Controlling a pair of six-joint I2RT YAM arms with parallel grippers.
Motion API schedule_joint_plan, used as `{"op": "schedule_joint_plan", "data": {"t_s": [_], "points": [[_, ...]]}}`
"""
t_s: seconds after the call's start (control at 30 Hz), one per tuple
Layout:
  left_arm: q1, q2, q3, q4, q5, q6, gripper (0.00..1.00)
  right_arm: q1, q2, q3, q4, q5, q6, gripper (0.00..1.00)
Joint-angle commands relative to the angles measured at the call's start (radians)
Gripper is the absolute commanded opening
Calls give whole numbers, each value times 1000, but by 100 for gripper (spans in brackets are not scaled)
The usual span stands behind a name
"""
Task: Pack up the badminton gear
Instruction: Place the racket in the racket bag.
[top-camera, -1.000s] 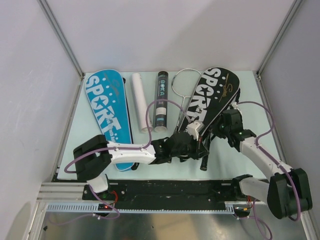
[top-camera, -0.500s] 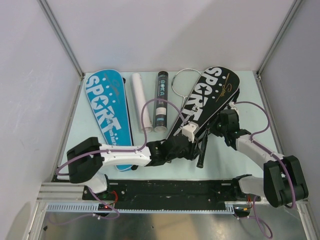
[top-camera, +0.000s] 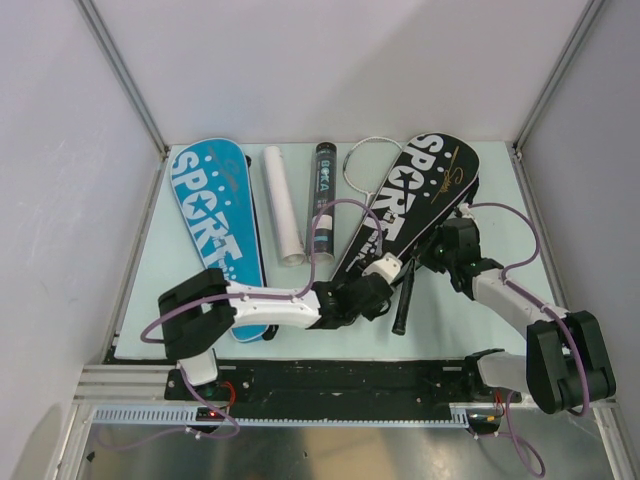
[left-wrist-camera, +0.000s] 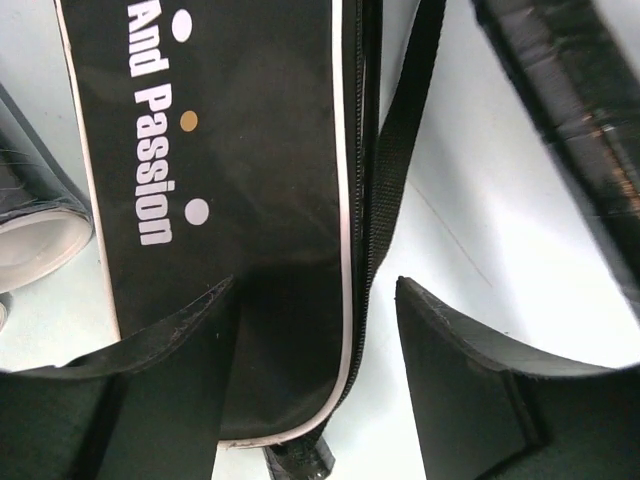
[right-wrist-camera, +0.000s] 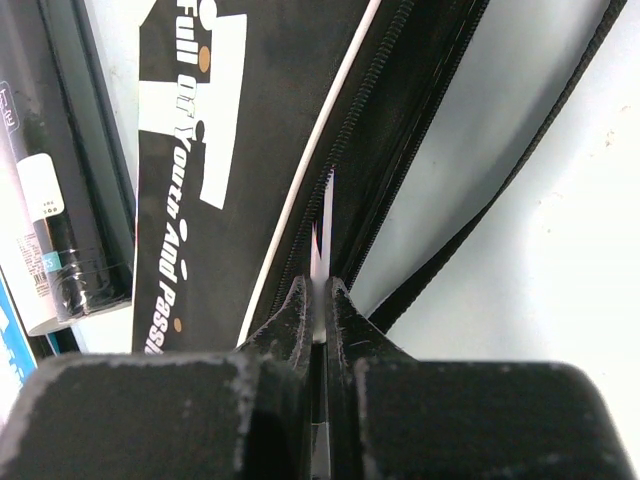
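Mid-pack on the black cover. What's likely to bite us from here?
1. The right hand pinches only the thin white racket shaft at the zipper edge of the black cover; it may slip out.
2. The open left hand straddles the cover's end and the strap; closing might snag the strap.

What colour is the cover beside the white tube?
Blue cover, white SPORT lettering; top view shows it best.
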Motion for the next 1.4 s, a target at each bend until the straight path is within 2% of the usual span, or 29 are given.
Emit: {"op": "schedule_joint_plan", "data": {"t_s": [0.0, 0.1, 0.17, 0.23, 0.3, 0.37, 0.4, 0.6, 0.8, 0.97, 1.03, 1.37], "points": [[-1, 48, 64, -14, -85, 84, 66, -13, -14, 7, 94, -37, -7, 0], [-1, 78, 87, -23, -107, 106, 62, -18, -14, 7, 93, -42, -5, 0], [-1, 84, 92, -25, -110, 111, 54, -19, -15, 8, 91, -43, -4, 0], [-1, 75, 92, -27, -101, 110, 39, -20, -19, 7, 86, -41, -3, 0], [-2, 47, 89, -33, -78, 97, 18, -21, -25, 1, 85, -34, -3, 0], [-3, -1, 82, -35, -36, 70, 6, -23, -36, -7, 87, -24, 2, 0], [-5, -23, 78, -35, -11, 53, 3, -28, -41, -12, 90, -22, 9, 0], [-7, -126, 40, 6, 198, -117, 0, -47, -95, -27, 114, 13, 68, 0], [-11, -128, 3, 121, 354, -257, 0, -39, -118, -30, 142, 130, 170, 0], [-20, -116, 5, 173, 396, -317, 0, 8, -67, -32, 197, 240, 226, 0], [-22, -131, -6, 178, 370, -337, 0, 30, -38, -32, 231, 269, 235, 0], [-29, -141, -50, 243, 387, -356, 0, 117, 94, -32, 312, 377, 268, 1]]}}
